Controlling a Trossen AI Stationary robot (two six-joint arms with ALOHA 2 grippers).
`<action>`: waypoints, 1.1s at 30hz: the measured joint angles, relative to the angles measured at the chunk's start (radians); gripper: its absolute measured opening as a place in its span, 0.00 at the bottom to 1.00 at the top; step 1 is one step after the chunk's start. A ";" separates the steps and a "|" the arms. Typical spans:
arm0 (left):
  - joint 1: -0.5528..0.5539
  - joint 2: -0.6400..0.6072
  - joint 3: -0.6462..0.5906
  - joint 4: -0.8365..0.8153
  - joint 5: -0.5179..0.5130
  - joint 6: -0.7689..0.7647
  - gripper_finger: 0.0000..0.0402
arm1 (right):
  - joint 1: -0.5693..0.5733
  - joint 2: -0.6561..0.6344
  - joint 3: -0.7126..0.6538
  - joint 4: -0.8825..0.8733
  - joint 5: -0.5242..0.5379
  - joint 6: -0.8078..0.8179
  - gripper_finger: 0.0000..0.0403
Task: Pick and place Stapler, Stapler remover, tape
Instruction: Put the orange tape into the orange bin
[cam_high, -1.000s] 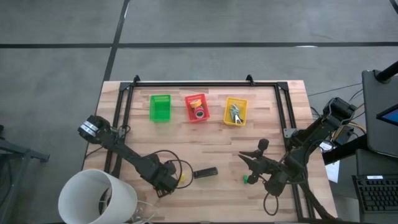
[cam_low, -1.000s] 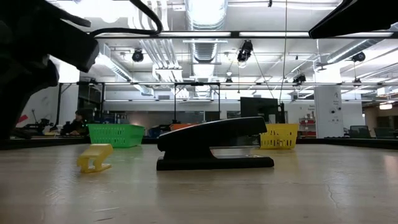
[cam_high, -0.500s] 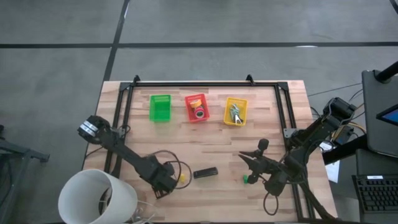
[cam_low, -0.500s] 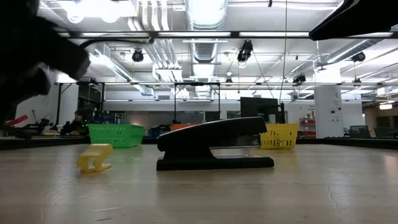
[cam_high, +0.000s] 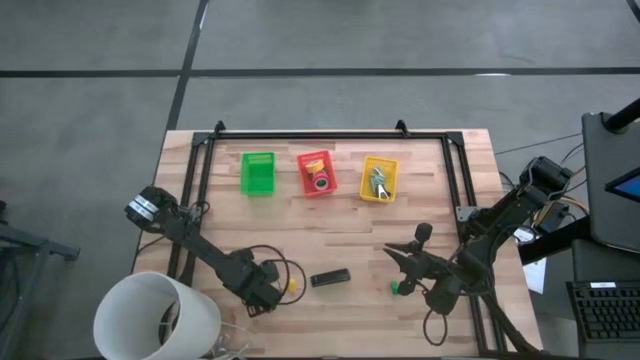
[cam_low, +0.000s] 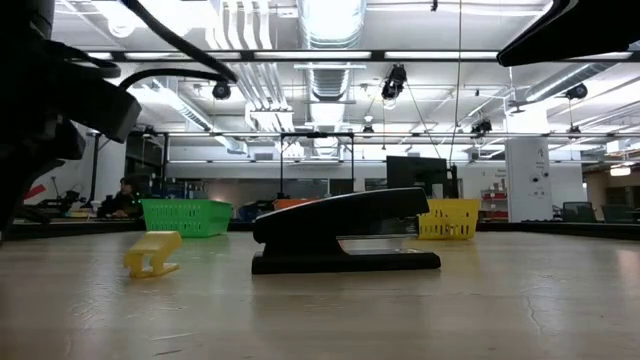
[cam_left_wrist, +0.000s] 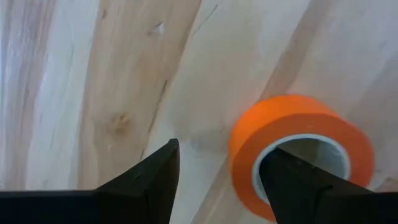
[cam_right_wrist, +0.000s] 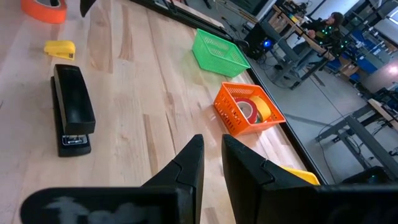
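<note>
here, seen from above, a pale wooden table (cam_high: 330, 240) with visible grain holds three small mesh baskets in a row – a green basket (cam_high: 257, 173), an orange-red basket (cam_high: 317, 173) with tape rolls already inside, and a yellow basket (cam_high: 379, 180) with something metallic in it. the black bar-shaped stapler (cam_high: 329, 278) lies flat near the front edge, a small yellow block (cam_high: 292, 287) just beside it. the left gripper (cam_left_wrist: 217, 180) hovers low at the front left, jaws about half open, one finger overlapping a glossy orange tape roll (cam_left_wrist: 301, 152) with a pale core. it seems to be lining up a grasp – next it likely needs to straddle the ring's wall and close. the right gripper (cam_right_wrist: 211, 165) waits at the front right, fingers nearly together, holding nothing.
</note>
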 joint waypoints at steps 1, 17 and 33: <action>0.000 0.000 0.000 0.007 0.000 -0.002 0.53 | 0.000 0.000 0.000 0.000 0.000 0.000 0.13; 0.002 -0.001 -0.012 0.014 -0.090 -0.086 0.28 | -0.007 0.000 -0.002 -0.001 0.001 0.003 0.13; 0.032 -0.014 -0.012 -0.011 -0.235 -0.046 0.17 | -0.011 0.000 -0.003 -0.001 0.001 0.003 0.13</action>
